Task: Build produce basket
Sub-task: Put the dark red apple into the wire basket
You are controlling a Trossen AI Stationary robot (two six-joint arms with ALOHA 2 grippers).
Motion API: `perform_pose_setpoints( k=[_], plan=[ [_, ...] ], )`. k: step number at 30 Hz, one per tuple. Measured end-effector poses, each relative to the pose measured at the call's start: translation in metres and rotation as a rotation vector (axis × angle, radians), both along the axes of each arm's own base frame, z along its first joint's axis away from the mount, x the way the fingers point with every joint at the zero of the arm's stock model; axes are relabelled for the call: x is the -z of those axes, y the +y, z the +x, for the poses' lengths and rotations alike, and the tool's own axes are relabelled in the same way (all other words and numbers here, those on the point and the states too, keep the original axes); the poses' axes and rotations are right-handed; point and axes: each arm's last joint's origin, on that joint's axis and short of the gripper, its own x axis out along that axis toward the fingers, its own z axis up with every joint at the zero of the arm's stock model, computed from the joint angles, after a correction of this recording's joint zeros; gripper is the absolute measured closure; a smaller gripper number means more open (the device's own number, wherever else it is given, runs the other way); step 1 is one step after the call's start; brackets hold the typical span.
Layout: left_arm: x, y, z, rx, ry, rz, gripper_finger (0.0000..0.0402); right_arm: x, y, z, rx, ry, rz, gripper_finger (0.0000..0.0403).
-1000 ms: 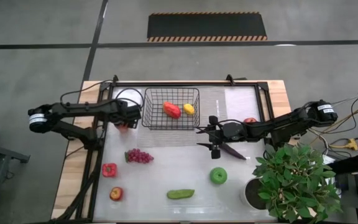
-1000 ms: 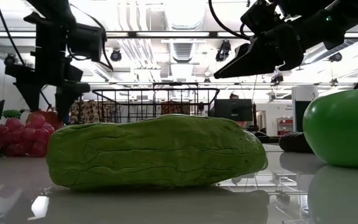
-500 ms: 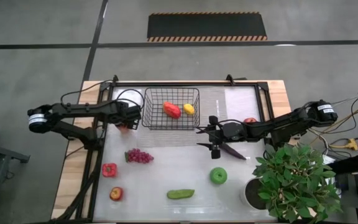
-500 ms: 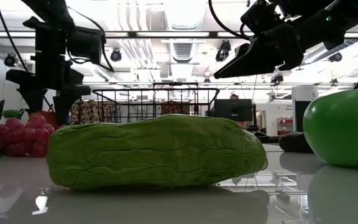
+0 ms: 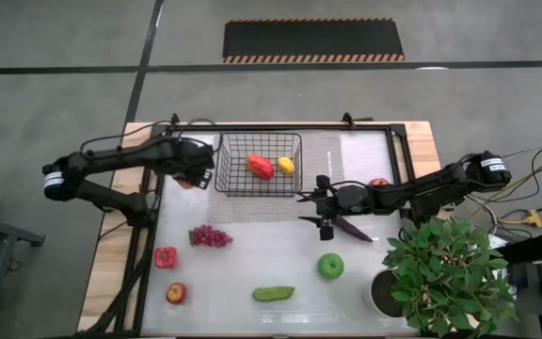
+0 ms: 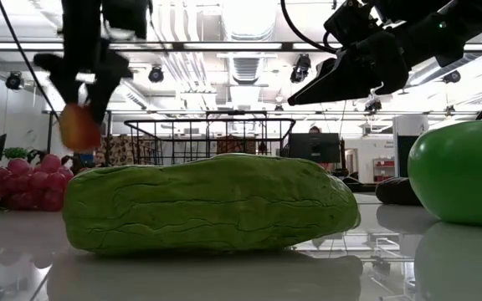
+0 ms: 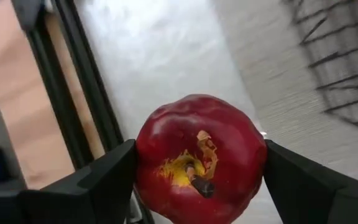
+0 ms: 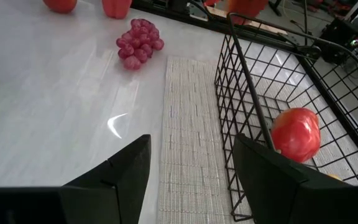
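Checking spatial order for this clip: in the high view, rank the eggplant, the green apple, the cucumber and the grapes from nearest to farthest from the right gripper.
From the right gripper:
1. Eggplant, just beside it, toward the potted plant.
2. Green apple, nearer the table's front edge.
3. Cucumber, at the front edge.
4. Grapes, toward the left arm's side.

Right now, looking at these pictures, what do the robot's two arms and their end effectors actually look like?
Both arms are dark, slim and jointed, each with a pale grey band carrying small markings near its outer end. Thin black cables loop along the left arm. The left end effector and the right end effector each have two flat, matte black fingers, broad at the base, tapering forward.
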Motion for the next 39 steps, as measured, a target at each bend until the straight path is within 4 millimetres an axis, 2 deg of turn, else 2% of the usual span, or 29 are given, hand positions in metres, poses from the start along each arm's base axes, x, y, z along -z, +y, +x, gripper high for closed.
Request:
perform_pose_setpoints(
  k=[6, 11, 16, 22, 32, 39],
  plan=[
    [-0.047, 0.002, 0.024, 0.145, -0.150, 0.124, 0.0117, 0.000, 0.000, 0.000, 0.000, 0.000, 0.000, 0.0188],
    [-0.057, 0.004, 0.065, 0.322, -0.244, 0.199, 0.0117, 0.000, 0.000, 0.000, 0.000, 0.003, 0.000, 0.0188],
    [-0.044, 0.012, 0.103, 0.458, -0.188, 0.222, 0.0117, 0.001, 0.000, 0.000, 0.000, 0.011, -0.001, 0.0188],
    [-0.020, 0.028, 0.131, 0.503, -0.092, 0.206, 0.0113, 0.002, 0.000, -0.001, 0.000, 0.025, -0.003, 0.0188],
    [0.012, 0.054, 0.143, 0.417, -0.008, 0.155, 0.0111, 0.002, 0.000, -0.001, 0.000, 0.025, -0.003, 0.0188],
    [0.025, 0.061, 0.148, 0.402, 0.019, 0.144, 0.0110, 0.002, 0.000, -0.001, 0.000, 0.025, -0.002, 0.0188]
  ],
)
